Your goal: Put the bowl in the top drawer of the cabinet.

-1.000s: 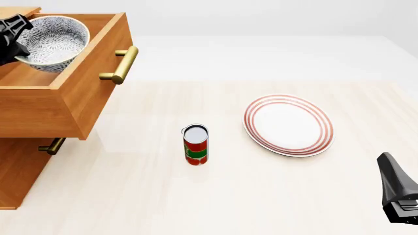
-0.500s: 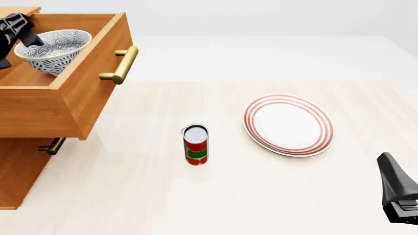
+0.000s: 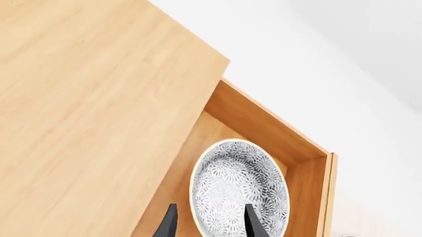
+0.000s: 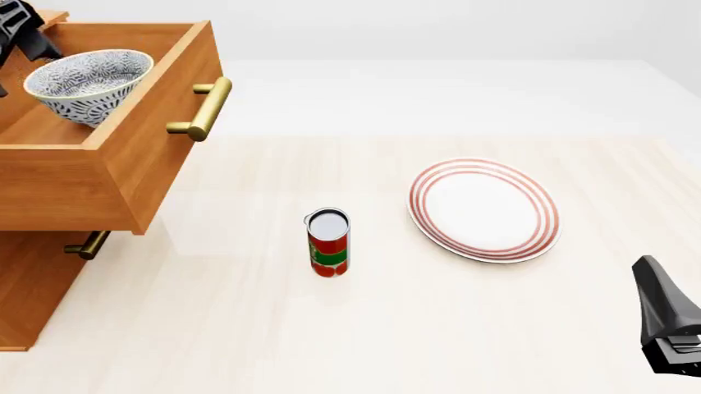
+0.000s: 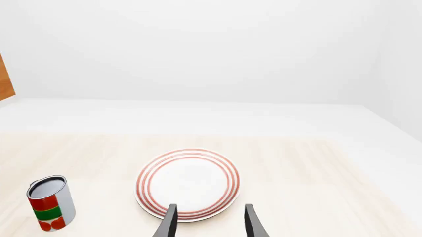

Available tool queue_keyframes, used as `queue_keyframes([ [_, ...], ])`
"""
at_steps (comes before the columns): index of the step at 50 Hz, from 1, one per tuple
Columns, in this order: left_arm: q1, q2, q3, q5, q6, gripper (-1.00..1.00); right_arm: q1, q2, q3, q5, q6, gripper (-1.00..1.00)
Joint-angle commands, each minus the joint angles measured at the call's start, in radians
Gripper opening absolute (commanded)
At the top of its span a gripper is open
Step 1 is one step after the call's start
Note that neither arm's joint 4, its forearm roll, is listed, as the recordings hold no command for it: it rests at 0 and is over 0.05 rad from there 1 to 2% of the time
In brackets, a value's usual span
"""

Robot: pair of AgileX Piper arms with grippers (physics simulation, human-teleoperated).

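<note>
The bowl (image 4: 88,82) is seated upright inside the top drawer (image 4: 143,164), near the drawer's front, with its narrow base on the drawer floor. In the left wrist view the bowl (image 3: 240,190) is seen from above, enclosed by the drawer walls on the visible sides. Placement is judged to be achieved; the drawer is pulled well out from the cabinet (image 4: 28,287), which is why the bowl could be lowered in from above.

The left gripper (image 4: 20,29) is positioned above and behind the bowl at the frame's upper-left edge. In the left wrist view its fingertips (image 3: 249,222) are spread apart, with one on each side of the bowl's near rim and nothing clamped between them; contact with the rim cannot be excluded from this view. The spread stance is consistent with a release.

The right gripper (image 4: 668,328) is parked low at the table's near right edge, well apart from the cabinet. Its fingers (image 5: 250,222) are apart and empty, directed toward the plate (image 4: 484,209). The can (image 4: 327,242) stands upright between plate and cabinet, clear of both arms.

The lower drawer (image 4: 44,279) is shut. If closing the top drawer is required, its brass handle (image 4: 203,107) is unobstructed.
</note>
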Motion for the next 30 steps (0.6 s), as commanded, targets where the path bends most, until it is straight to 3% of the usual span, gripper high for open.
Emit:
queue_keyframes([
  [1,0.000,-0.041,-0.023,0.032,0.001,1.00,0.000,0.000,0.000,0.000,0.000,1.00],
  [30,-0.040,-0.211,-0.088,0.150,-0.022,1.00,0.000,0.000,0.000,0.000,0.000,1.00],
])
